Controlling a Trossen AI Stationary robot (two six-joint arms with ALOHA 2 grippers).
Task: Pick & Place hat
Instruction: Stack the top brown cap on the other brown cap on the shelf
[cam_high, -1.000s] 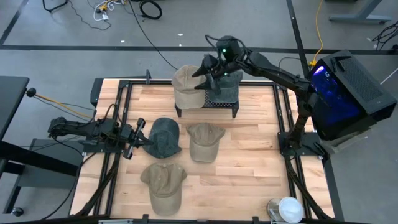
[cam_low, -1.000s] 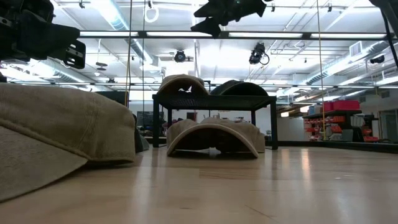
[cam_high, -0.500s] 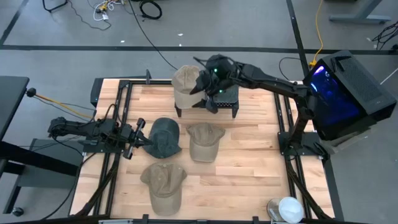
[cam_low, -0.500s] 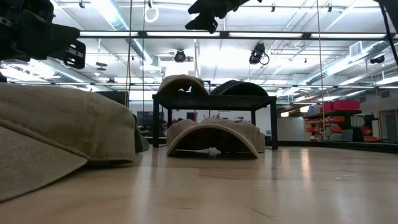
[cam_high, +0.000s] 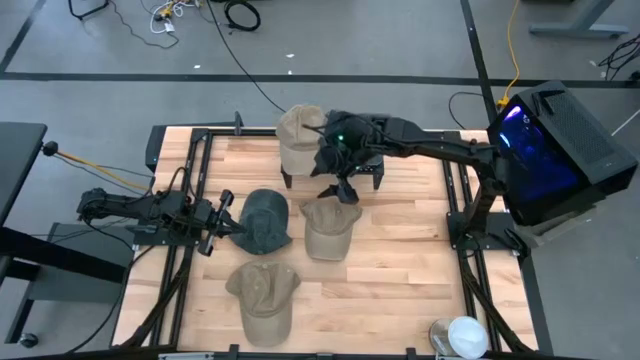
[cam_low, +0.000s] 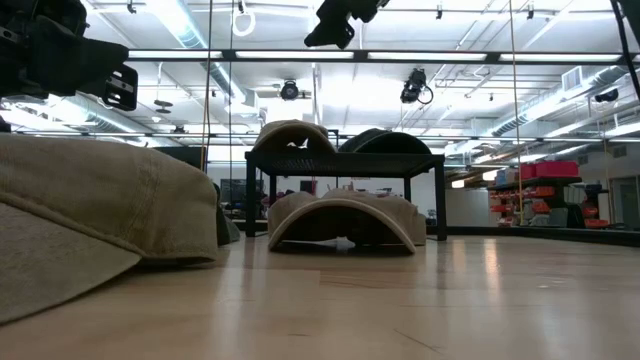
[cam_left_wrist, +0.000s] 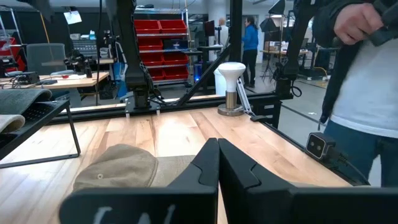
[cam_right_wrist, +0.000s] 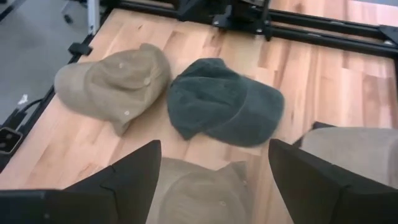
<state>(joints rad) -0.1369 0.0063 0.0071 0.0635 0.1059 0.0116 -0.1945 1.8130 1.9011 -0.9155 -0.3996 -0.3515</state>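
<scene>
Wooden table (cam_high: 400, 260), black-framed, seen from above.

Rack (cam_high: 365, 168): small black stand at the table's far edge. On it, one tan hat (cam_high: 298, 135) at its left end and one dark hat (cam_low: 385, 142) beside it; in the high view the dark one is largely covered by the right arm.

Loose hats on the table, three:
- Dark green hat (cam_high: 264, 220), left of centre, just beside the left gripper.
- Tan hat, centre (cam_high: 329, 227), just in front of the rack, its far edge under the right gripper.
- Tan hat, near edge (cam_high: 263, 296), well apart from the rack; it fills the low view's left foreground.

Right gripper (cam_high: 343, 186): reaches from the right side over the rack's front edge, above the centre tan hat. Fingers spread wide, nothing between them; the wrist view looks down between them onto the centre tan hat, with the green hat and the near-edge hat beyond.

Left gripper (cam_high: 226, 222): well above the table's left side, fingers pressed together, empty, pointing at the green hat.

White lamp-like object (cam_high: 463, 336) at the table's near right corner. Dark cabinet with blue glow (cam_high: 545, 150) right of the table. A person (cam_left_wrist: 367, 93) stands beyond the table in the left wrist view.
</scene>
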